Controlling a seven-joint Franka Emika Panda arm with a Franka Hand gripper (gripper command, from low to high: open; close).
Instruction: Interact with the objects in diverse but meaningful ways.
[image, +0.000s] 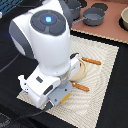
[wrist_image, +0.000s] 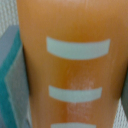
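Low over the pale woven placemat (image: 102, 70) hung the white Panda arm's gripper (image: 54, 101), its jaws hidden from me in the exterior view, so I couldn't tell their state. Two orange-handled utensils (image: 91, 61) lay just beyond it. Through the wrist camera, a ridged yellow-orange bread block (wrist_image: 75, 70) sat right beneath the gripper, filling most of the picture.

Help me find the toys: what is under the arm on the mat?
Beside the arm, a pale plate's edge and two orange-handled utensils show on the mat. The arm covers most of what is beneath it. The wrist view shows mostly a ridged orange block close up.
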